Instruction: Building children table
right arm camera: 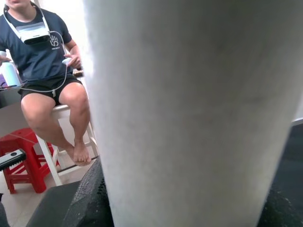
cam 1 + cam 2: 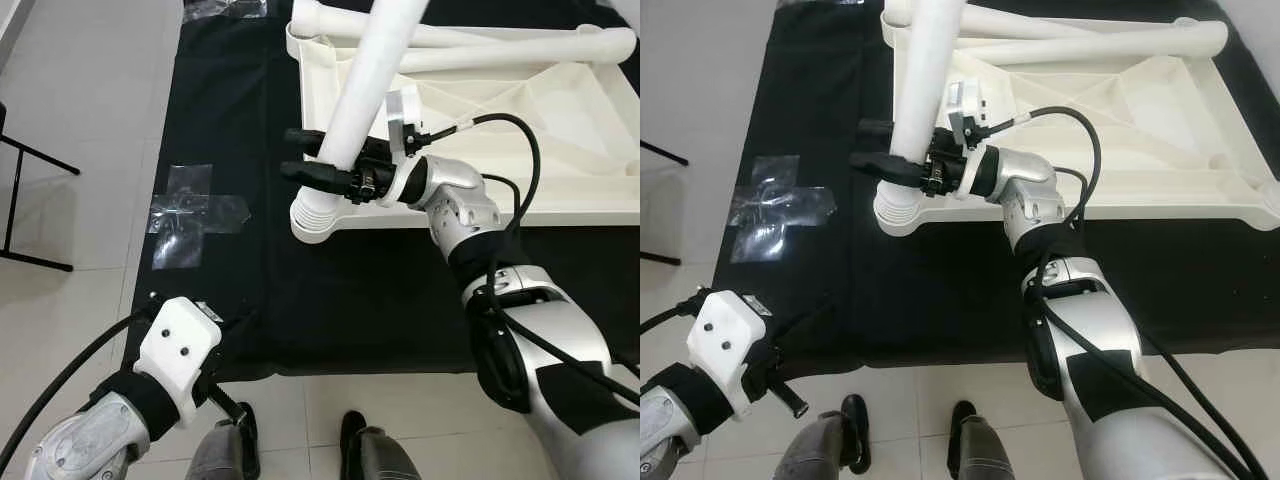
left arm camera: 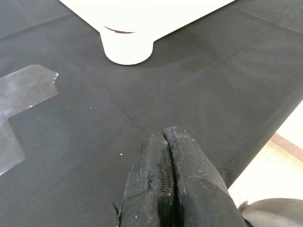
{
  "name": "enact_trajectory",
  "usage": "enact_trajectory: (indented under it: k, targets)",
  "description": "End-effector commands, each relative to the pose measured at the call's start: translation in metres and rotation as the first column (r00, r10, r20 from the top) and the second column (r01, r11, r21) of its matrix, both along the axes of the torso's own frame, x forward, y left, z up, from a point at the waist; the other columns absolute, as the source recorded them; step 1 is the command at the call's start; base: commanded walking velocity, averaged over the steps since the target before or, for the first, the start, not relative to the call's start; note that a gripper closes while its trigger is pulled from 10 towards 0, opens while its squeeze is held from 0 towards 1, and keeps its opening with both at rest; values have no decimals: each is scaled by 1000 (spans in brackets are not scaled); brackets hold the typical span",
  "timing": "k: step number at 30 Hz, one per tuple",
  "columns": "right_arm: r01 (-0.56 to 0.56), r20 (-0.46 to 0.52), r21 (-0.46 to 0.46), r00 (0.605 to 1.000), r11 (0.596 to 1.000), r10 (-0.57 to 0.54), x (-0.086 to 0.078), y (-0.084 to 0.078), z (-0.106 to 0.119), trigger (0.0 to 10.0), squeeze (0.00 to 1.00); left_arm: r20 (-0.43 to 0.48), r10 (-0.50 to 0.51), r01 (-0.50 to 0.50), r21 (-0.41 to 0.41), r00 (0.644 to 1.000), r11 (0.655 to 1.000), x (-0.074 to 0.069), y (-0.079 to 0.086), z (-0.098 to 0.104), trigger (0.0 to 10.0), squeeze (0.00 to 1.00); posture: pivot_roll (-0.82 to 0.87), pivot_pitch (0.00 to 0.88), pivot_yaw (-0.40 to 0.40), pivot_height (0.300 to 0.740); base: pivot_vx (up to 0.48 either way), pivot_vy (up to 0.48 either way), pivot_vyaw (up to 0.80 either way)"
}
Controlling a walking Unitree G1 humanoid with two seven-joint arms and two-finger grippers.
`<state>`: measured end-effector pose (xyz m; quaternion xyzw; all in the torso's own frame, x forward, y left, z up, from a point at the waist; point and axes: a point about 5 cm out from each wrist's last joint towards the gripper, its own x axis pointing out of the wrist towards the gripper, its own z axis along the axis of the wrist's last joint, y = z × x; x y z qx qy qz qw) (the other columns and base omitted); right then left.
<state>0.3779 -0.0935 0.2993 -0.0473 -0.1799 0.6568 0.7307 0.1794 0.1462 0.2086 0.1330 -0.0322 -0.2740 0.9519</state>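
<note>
While right claw (image 2: 322, 160) clamps white table leg (image 2: 365, 85) above corner socket (image 2: 318, 216), left claw (image 3: 170, 179) pinched shut, empty.

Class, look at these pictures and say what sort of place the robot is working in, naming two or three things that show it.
Probably a room in a home, used as a tabletop workspace: pale floor tiles beyond a table covered in black cloth, an upturned white plastic table being fitted with a leg, and a seated person beside a small red stool.

A white table leg (image 2: 365, 80) and white tabletop (image 2: 560, 120) contrast with the black cloth (image 2: 230, 130) on a table above pale floor tiles (image 2: 80, 100).
</note>
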Motion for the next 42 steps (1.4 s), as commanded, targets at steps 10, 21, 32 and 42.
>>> enact_trajectory:
  k: [10, 21, 32, 42]
  targets:
    - [-143, 15, -249, 988, 958, 151, -8, -4, -14, 10000, 0, -31, -6, 7, 30, 999, 1000, -4, -1, -4, 10000, 0, 230, 420, -55, 740, 0, 0, 0]
    - [-255, 91, -431, 942, 865, 323, -26, 21, -5, 10000, 0, -31, -2, 3, 28, 1000, 1000, -3, -4, -4, 10000, 0, 221, 418, -66, 740, 0, 0, 0]
    - [-316, 46, -452, 925, 834, 376, -34, 26, -5, 10000, 0, -31, 4, -3, 29, 1000, 1000, -3, -4, -5, 10000, 0, 216, 416, -71, 740, 0, 0, 0]
    - [-367, -11, -277, 925, 888, 379, -34, 30, -15, 10000, 0, -29, -2, 2, 28, 1000, 1000, 0, -5, -6, 10000, 0, 202, 407, -69, 740, 0, 0, 0]
